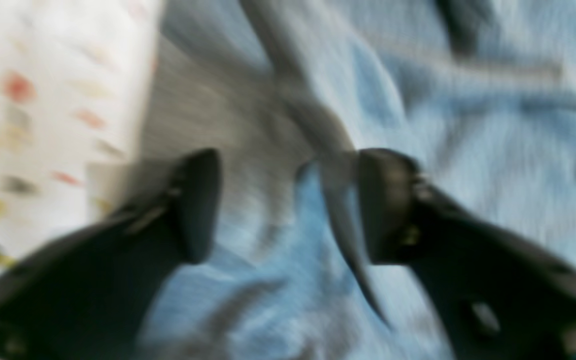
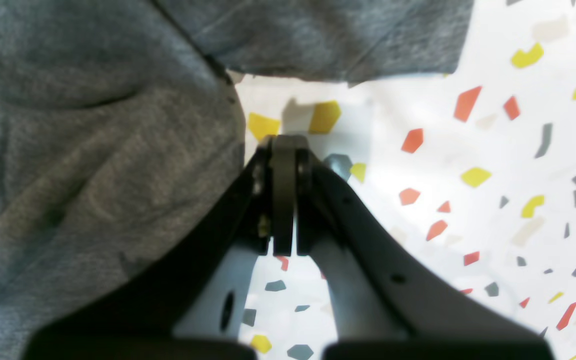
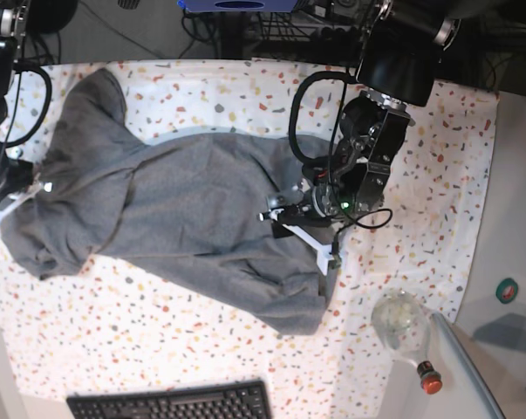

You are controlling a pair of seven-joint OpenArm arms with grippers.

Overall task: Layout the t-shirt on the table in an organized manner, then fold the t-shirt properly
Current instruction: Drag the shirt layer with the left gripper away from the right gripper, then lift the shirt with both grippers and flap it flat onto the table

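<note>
The grey t-shirt (image 3: 184,209) lies spread and rumpled across the speckled table (image 3: 437,175). One sleeve reaches toward the back left corner. My left gripper (image 1: 288,205) hovers open over the shirt's right part, shown in a blurred picture. A raised fold of cloth (image 1: 338,200) stands between its dark fingers (image 1: 198,205), close to the right one. In the base view that left gripper (image 3: 289,223) is above the shirt's right edge. My right gripper (image 2: 283,145) is shut with no cloth seen between its pads. It rests over bare table just beside the t-shirt (image 2: 93,165) edge.
A black keyboard (image 3: 171,403) lies at the table's front edge. A clear bottle with a red cap (image 3: 404,330) lies at the front right corner. The plain grey side surface (image 3: 515,253) borders the table on the right. Cables hang at the back.
</note>
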